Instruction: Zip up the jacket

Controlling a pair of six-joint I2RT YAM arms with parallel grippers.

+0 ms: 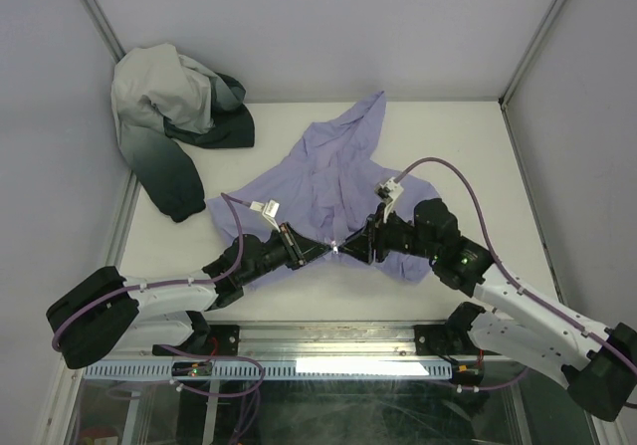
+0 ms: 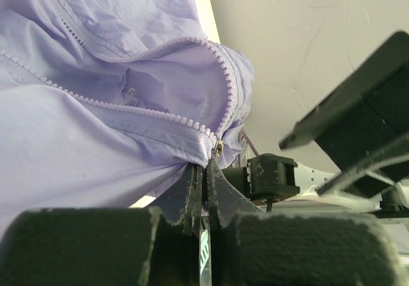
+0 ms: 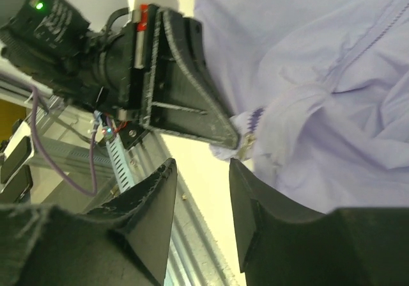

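Note:
The lavender jacket point(image 1: 328, 176) lies wrinkled in the middle of the white table, its front zipper open in a V point(image 2: 192, 81). My left gripper point(image 1: 324, 249) is shut on the jacket's bottom hem right below the zipper slider point(image 2: 218, 148); in the left wrist view the pads point(image 2: 192, 190) pinch fabric between them. My right gripper point(image 1: 354, 246) is open and empty, facing the left one. In the right wrist view its gripper point(image 3: 201, 167) sits just below and left of the small metal slider point(image 3: 246, 144), apart from it. The left gripper's finger point(image 3: 185, 100) holds the hem there.
A white-and-dark-green garment point(image 1: 174, 116) lies bunched at the table's back left corner. Enclosure walls stand on the left, back and right. A metal rail point(image 1: 328, 340) runs along the near table edge by the arm bases.

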